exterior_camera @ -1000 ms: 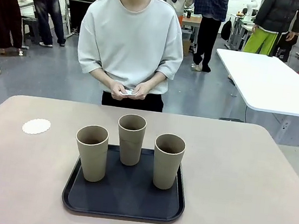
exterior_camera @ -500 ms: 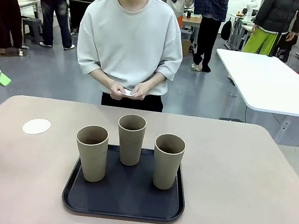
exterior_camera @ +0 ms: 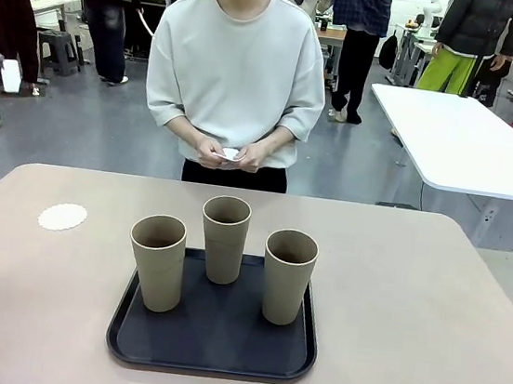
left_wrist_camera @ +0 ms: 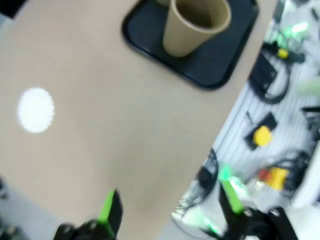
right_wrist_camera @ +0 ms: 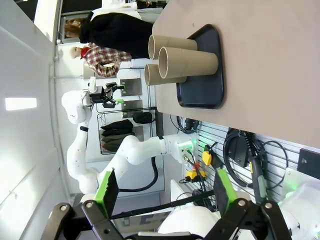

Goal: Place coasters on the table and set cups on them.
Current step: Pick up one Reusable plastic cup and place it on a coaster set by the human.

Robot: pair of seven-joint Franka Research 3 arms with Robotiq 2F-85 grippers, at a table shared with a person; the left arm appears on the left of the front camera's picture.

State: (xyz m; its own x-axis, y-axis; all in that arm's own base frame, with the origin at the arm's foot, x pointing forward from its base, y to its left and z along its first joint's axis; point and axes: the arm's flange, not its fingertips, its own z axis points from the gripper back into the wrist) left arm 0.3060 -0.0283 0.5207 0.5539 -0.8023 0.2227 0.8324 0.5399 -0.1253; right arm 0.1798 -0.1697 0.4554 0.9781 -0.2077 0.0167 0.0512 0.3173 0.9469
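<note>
Three tan cups [exterior_camera: 224,237] are standing upright on a black tray [exterior_camera: 212,337] in the middle of the beige worktop [exterior_camera: 411,305], two nearer the robot and one behind, between them. One white coaster [exterior_camera: 62,216] is lying flat on the worktop, well to the left of the tray. The left pincer [left_wrist_camera: 167,205] is hanging near the worktop's left edge with its jaws spread wide, pinching nothing. The right pincer [right_wrist_camera: 165,192] is also spread and empty, well away from the cups. The person [exterior_camera: 239,68] at the far side is holding a small white thing [exterior_camera: 230,154] in both hands [exterior_camera: 210,153].
</note>
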